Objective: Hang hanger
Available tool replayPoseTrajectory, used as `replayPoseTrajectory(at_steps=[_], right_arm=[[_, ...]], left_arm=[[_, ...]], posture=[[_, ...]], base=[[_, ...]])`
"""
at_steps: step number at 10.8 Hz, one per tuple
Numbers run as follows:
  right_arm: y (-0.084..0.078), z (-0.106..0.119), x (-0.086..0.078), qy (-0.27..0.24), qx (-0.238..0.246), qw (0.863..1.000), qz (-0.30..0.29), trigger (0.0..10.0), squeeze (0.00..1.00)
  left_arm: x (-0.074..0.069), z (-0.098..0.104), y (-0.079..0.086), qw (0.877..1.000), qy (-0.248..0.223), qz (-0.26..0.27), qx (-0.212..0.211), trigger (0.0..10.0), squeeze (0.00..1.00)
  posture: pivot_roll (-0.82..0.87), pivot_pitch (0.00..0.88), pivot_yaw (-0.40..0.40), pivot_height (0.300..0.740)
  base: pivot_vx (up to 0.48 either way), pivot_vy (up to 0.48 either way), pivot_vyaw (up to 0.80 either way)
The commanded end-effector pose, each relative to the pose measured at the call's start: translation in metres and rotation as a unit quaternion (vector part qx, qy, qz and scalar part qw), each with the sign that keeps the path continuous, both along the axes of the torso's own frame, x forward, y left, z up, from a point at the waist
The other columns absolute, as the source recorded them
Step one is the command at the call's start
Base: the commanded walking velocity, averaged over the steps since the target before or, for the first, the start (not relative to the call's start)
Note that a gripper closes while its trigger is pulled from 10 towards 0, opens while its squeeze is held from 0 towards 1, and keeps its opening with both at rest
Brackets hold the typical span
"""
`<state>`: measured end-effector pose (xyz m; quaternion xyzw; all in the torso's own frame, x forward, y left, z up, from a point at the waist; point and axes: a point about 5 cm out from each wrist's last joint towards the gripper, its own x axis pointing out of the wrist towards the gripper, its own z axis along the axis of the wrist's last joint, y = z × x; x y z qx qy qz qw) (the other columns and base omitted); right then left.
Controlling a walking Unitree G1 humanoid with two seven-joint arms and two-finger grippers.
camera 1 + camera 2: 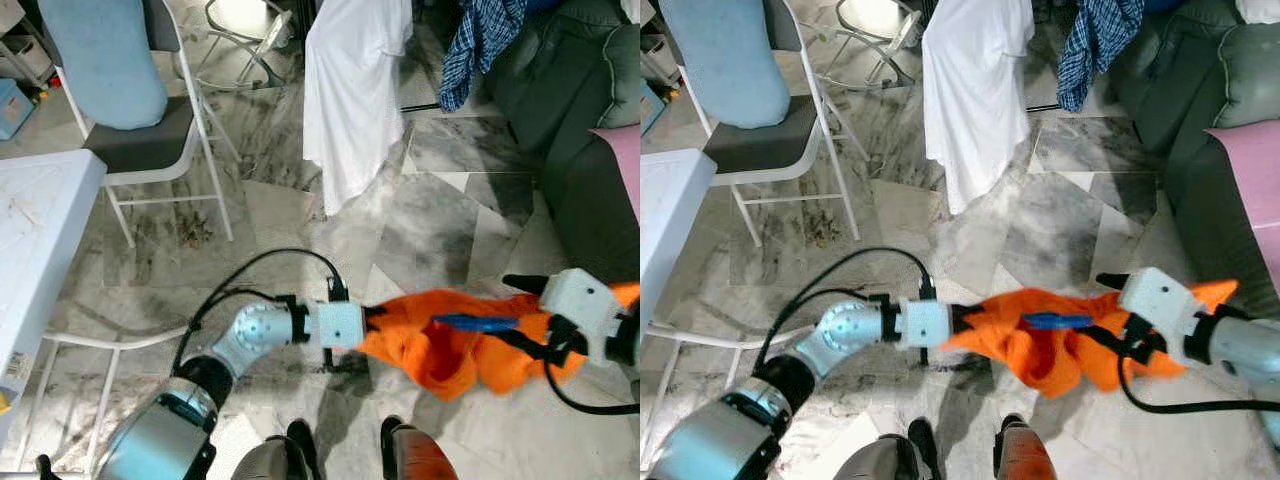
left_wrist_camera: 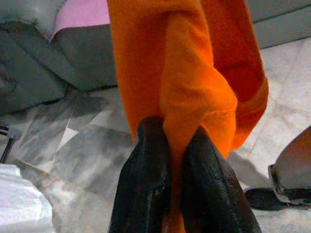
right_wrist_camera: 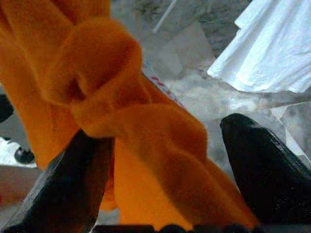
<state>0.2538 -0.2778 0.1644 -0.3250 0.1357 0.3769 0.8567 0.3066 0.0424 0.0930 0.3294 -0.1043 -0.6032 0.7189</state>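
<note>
Low in the centre of the frame, the orange garment (image 1: 445, 350) is hanging stretched between the two hands above the marble floor (image 1: 420, 240). The left hand (image 2: 170, 160) is pinching the garment's left edge: in the left wrist view its two black fingers (image 2: 146, 179) are pressing close together with a fold of orange cloth running up between them. The right hand (image 3: 160, 160) is supporting the opposite end at the lower right of the frame; in the right wrist view its fingers (image 3: 262, 165) are standing well apart, with the cloth bunching in the gap, so whether they are gripping it or merely carrying it cannot be told.

The blue hanger (image 1: 478, 323) is lying inside the garment, showing as a short blue bar at the open neck. Its long axis is running roughly left to right, in line with the span between the hands. It is sitting nearer the right hand than the left.

The hanging point is lying toward the top of the frame: a white garment (image 1: 355, 90) and a blue checked shirt (image 1: 480, 40) are already hanging there, well apart from the hands. The rail that carries them is cut off by the frame edge. By judgement, the coming move is calling for raising the hanger end upward and forward, with the right hand leading.
</note>
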Motion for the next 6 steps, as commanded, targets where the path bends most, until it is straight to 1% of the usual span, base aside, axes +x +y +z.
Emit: replayPoseTrajectory(at_steps=[1,4,5,6], right_arm=[[-0.0015,-0.0001,-0.0027,0.015,-0.005,1.0,0.01,0.0,0.0],[0.001,0.0048,-0.0039,0.041,-0.001,0.999,0.032,0.0,0.0],[0.0043,0.0076,-0.0008,0.024,-0.006,0.999,0.029,10.0,0.0],[0.0055,0.0083,0.0021,0.011,0.001,1.0,0.019,10.0,0.0]], left_arm=[[-0.0034,0.0026,-0.0019,1.0,-0.016,-0.019,-0.006,0.0,0.0],[-0.0034,-0.002,0.0011,1.0,-0.02,-0.013,0.01,0.0,0.0],[-0.0016,-0.0024,0.0024,1.0,-0.021,-0.002,0.011,0.0,0.0],[-0.001,-0.0028,0.0024,1.0,-0.023,0.001,0.015,0.0,0.0]], posture=[[-0.29,0.239,0.135,0.74],[-0.29,0.232,0.134,0.74],[-0.29,0.232,0.132,0.74],[-0.29,0.232,0.132,0.74]], base=[[0.0,0.0,0.0],[0.0,0.0,0.0],[0.0,0.0,0.0],[0.0,0.0,0.0]])
